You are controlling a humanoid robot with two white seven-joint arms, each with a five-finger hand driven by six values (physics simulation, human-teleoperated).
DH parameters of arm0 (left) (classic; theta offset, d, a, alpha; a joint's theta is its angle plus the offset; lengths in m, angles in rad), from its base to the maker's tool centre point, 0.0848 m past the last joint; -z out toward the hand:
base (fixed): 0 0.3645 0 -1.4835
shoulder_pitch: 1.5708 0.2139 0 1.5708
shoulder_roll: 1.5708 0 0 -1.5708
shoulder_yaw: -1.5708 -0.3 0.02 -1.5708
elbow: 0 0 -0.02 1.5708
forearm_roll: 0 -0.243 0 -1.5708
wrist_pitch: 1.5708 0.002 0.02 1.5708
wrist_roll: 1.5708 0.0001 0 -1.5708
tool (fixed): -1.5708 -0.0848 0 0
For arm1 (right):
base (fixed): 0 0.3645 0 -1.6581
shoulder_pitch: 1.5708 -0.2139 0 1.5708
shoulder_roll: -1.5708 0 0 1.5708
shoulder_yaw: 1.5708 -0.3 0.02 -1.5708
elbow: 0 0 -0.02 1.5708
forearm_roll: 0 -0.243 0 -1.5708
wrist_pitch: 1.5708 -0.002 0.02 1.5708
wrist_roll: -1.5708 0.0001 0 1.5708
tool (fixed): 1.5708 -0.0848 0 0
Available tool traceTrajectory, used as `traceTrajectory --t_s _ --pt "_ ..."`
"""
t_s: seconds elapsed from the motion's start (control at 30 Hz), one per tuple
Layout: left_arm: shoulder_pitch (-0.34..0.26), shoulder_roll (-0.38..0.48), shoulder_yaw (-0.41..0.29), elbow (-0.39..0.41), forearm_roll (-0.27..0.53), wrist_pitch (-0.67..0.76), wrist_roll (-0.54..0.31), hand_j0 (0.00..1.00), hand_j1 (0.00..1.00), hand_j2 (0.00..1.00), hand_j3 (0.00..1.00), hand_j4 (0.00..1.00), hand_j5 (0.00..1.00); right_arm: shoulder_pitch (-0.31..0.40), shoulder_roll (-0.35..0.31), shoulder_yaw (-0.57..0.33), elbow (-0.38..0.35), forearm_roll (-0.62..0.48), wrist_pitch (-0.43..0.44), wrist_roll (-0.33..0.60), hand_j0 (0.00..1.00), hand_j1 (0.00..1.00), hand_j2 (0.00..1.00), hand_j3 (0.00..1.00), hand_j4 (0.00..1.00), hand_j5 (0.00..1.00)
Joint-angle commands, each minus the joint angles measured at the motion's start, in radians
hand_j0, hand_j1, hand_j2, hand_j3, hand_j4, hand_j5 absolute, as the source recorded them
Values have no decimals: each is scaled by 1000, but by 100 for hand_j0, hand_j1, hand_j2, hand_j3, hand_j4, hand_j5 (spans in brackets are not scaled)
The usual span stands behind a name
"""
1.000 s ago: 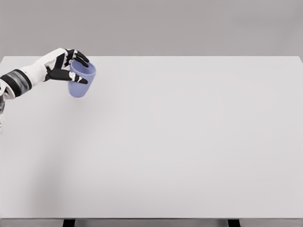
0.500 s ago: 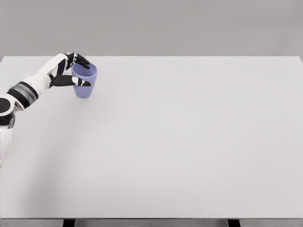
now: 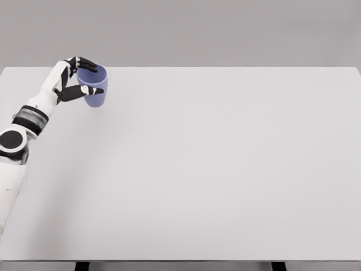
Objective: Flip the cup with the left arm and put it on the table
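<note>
A blue-violet cup point(image 3: 97, 95) stands upright with its mouth facing up, at the far left of the white table point(image 3: 225, 169) near the back edge. My left hand point(image 3: 90, 77) reaches it from the left. The black fingers point(image 3: 84, 61) curl over the back of the rim and the thumb point(image 3: 89, 91) lies across the cup's front. The hand is shut on the cup. My left arm point(image 3: 31, 116) runs up along the table's left edge. The right arm is not in sight.
Two dark table legs point(image 3: 82, 265) show under the front edge. A plain grey wall point(image 3: 180, 28) stands behind the table.
The cup, tilted and held above the table a second ago, now stands upright and sits a little farther back. The forearm has come farther into view from the left edge.
</note>
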Motion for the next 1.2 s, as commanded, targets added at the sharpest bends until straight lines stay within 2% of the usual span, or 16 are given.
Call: traceTrajectory --t_s 0.0,0.3,0.6,0.8,1.17 --pt "0 -7 -1 -1 4 -13 37 47 47 47 47 47 47 0 0 0 0 0 0 0 100 100 100 100 100 100" --pt "52 -55 -1 -1 15 -36 177 47 47 47 47 47 47 0 0 0 0 0 0 0 100 100 100 100 100 100" --pt "72 -64 -8 -2 9 -72 179 52 52 52 52 52 52 0 0 0 0 0 0 0 100 100 100 100 100 100" --pt "74 -64 -10 -2 7 -72 179 66 66 66 66 66 66 0 0 0 0 0 0 0 100 100 100 100 100 100" --pt "77 -64 -11 -4 2 -74 179 79 79 79 79 79 79 0 0 0 0 0 0 0 100 100 100 100 100 100"
